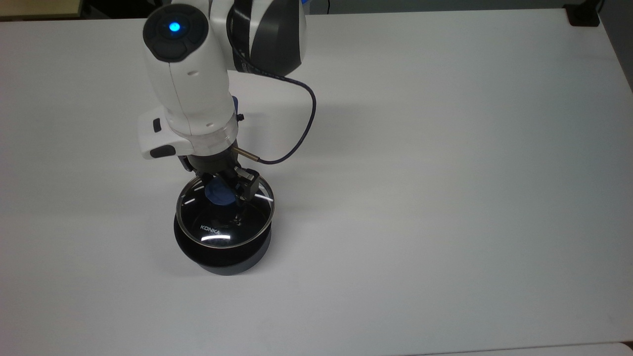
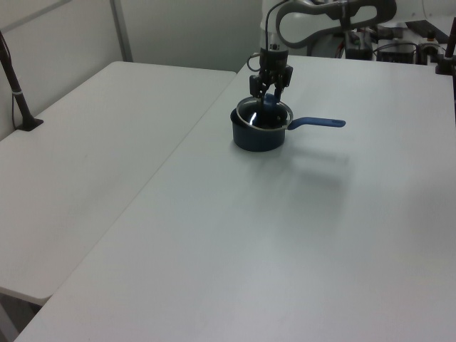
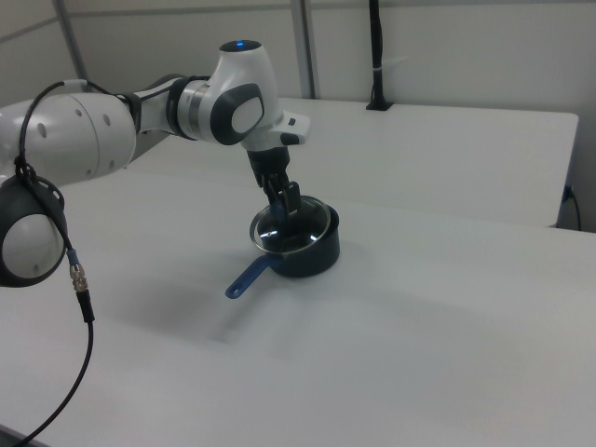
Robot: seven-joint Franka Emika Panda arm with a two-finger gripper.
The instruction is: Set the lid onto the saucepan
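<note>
Seating is the step in hand: my gripper (image 1: 226, 190) is clamped on the round blue knob (image 1: 220, 193) of the clear glass lid with the steel rim and white "KONKA" lettering (image 1: 225, 217), with my fingers set wide against the knob's sides. The lid sits over the mouth of the small dark saucepan with the long blue handle (image 2: 258, 135), which stands on the white table (image 1: 445, 198). In the right view the lid (image 3: 284, 229) appears slightly tilted, with the rim toward the right view's left riding a little higher than the pan wall. I judge that the correct procedure is to lower straight down, level the lid until its steel rim meets the pan rim all round, and only then release. Opening early could let the glass drop or slide off-centre. Seen through the glass, the black interior of the saucepan (image 1: 217, 249) shows nothing in it. The handle (image 2: 317, 123) points toward the left view's right, apart from my arm.
</note>
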